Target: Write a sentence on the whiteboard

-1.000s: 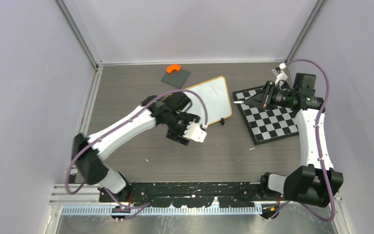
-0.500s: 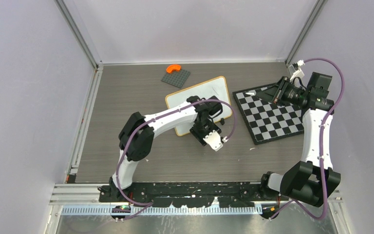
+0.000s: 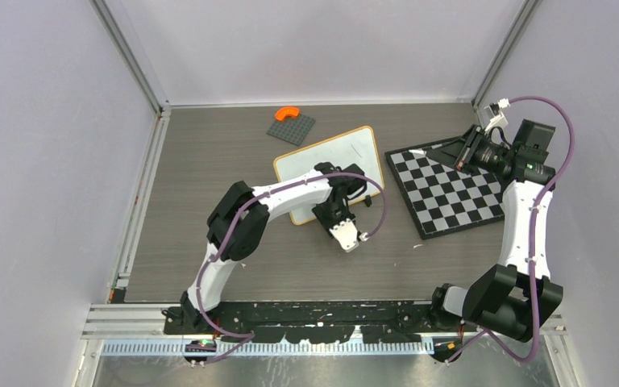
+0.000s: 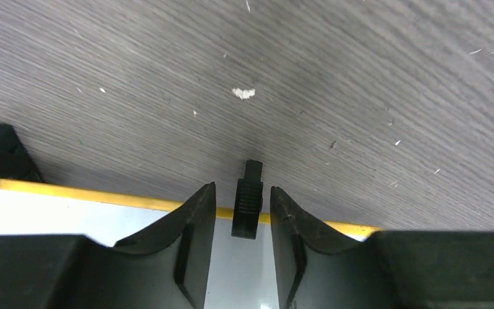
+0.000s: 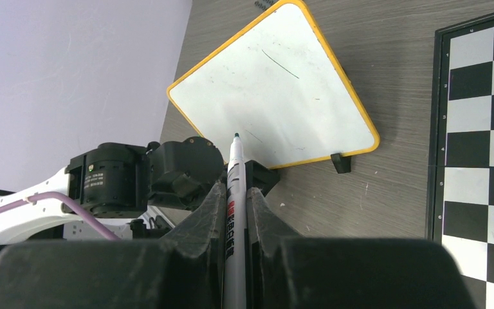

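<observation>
Left gripper (image 4: 241, 196), narrowly parted, straddles the whiteboard's (image 4: 71, 219) near clip (image 4: 247, 209); a missed pinch could let the board slide under the right gripper's (image 5: 235, 190) clamped marker (image 5: 234, 154).

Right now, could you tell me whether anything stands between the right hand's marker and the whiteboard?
Nothing visible blocks the marker's way to the whiteboard's far part. The left arm lies over the near edge, the open left hand straddling a black clip there. Only the flat checkerboard sits under the right hand.
</observation>
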Robot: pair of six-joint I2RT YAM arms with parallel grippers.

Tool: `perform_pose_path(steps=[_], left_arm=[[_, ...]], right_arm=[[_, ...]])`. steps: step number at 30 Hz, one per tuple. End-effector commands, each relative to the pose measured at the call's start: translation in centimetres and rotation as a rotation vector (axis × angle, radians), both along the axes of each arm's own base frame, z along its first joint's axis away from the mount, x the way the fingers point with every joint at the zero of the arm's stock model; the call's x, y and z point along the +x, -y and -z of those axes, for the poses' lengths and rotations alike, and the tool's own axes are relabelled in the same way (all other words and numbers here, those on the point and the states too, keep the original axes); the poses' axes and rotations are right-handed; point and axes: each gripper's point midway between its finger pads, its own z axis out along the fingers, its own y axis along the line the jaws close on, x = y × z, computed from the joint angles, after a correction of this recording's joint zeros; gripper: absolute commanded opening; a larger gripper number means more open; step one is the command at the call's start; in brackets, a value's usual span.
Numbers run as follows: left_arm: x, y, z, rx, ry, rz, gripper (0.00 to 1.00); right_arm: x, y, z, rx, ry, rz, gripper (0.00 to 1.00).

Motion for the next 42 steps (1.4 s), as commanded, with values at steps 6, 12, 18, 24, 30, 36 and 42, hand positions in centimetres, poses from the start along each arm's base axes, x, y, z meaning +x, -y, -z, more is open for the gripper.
perform_pose_path(steps=[6, 12, 18, 24, 30, 36, 42], left_arm=[[-1.5, 0.8, -0.1, 0.016, -0.009, 0.031, 0.15], [-5.2, 1.9, -1.2, 0.043, -0.065, -0.001, 0.05], [-8.3, 1.8, -1.4, 0.099, -0.08, -0.003, 0.05], [-9.7, 2.4, -0.8, 0.108, -0.074, -0.05, 0.16], [-10.9, 3.8, -3.9, 0.024, -0.08, -0.187, 0.64], [-12.6, 3.9, -10.7, -0.142, -0.135, -0.385, 1.0], [-12.3, 3.1, -18.8, -0.358, -0.289, -0.709, 1.0]], right_arm=[[0.2, -0.1, -0.8, 0.013, 0.047, -0.012, 0.0], [0.1, -0.2, -1.1, 0.015, 0.054, -0.018, 0.0], [-0.3, -0.5, -1.4, 0.029, 0.057, -0.031, 0.0], [-0.8, -0.8, -2.0, 0.028, 0.076, -0.038, 0.0], [-1.7, -1.2, -2.2, 0.012, 0.08, -0.058, 0.0], [-2.6, -1.8, -2.7, -0.028, 0.084, -0.1, 0.0], [-2.3, -3.7, -2.2, -0.098, 0.07, -0.168, 0.0]])
